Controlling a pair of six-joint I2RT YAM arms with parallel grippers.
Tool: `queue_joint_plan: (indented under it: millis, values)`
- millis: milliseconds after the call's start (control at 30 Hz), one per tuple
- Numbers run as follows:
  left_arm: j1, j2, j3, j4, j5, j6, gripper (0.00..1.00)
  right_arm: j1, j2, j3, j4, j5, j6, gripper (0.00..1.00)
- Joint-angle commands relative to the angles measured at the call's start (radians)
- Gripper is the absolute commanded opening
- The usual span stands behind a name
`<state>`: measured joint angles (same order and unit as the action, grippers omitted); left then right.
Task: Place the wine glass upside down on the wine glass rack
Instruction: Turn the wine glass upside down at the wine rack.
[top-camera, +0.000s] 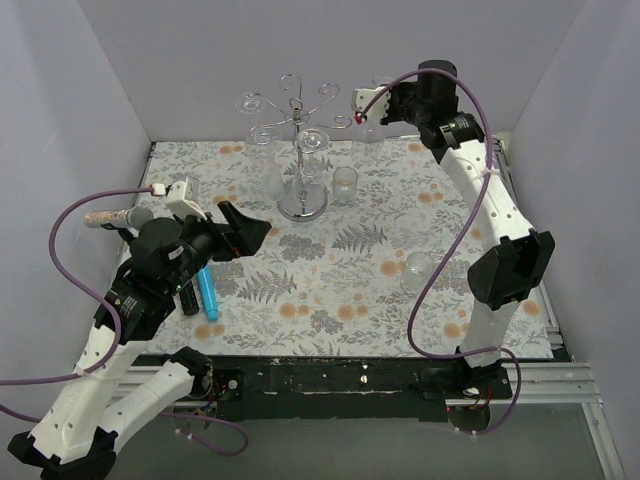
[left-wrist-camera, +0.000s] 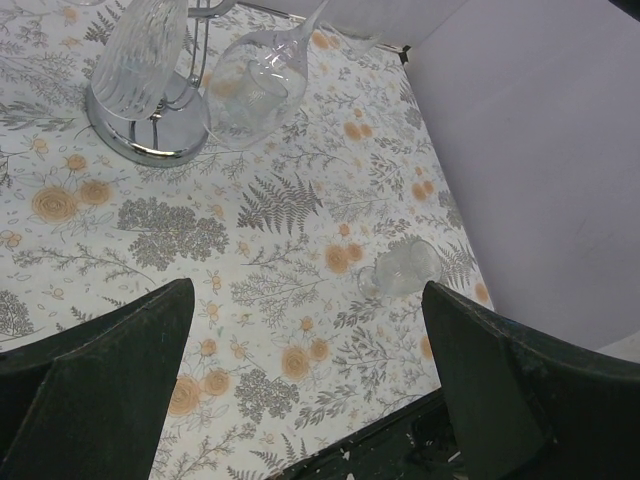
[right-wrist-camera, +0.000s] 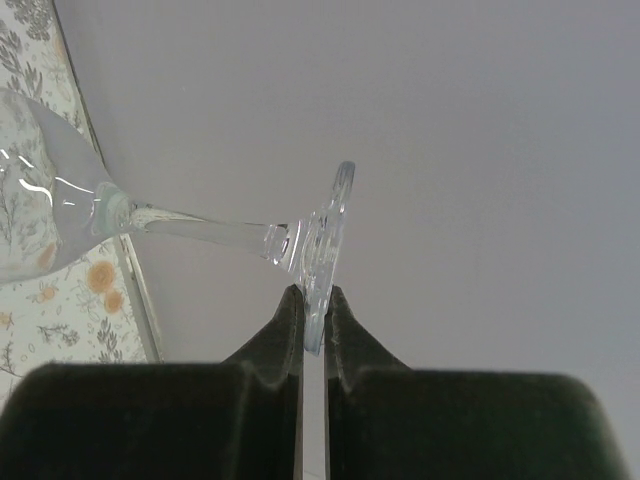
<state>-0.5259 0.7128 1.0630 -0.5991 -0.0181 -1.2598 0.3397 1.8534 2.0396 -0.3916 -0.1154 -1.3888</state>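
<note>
Right gripper (right-wrist-camera: 313, 328) clamped on foot rim of wine glass (right-wrist-camera: 200, 228); glass raised above far edge, toward far right corner, beside wine glass rack (top-camera: 303, 205) standing mid far edge. Left gripper (left-wrist-camera: 300, 380) spread wide near left edge.

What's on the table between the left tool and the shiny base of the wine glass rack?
Nothing: only bare flowered tablecloth lies between the open left tool and the rack base, clearest in the left wrist view.
</note>
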Motion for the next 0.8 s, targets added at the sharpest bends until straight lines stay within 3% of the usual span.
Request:
queue_joint_plan:
  millis: [0, 767]
  values:
    - [-0.002, 0.002, 0.037, -0.011, -0.022, 0.017, 0.98, 0.041, -0.011, 0.064, 0.129, -0.013, 0.03, 0.01]
    - [-0.002, -0.012, 0.038, -0.03, -0.039, 0.023, 0.98, 0.154, 0.033, 0.056, 0.163, 0.01, 0.031, 0.01]
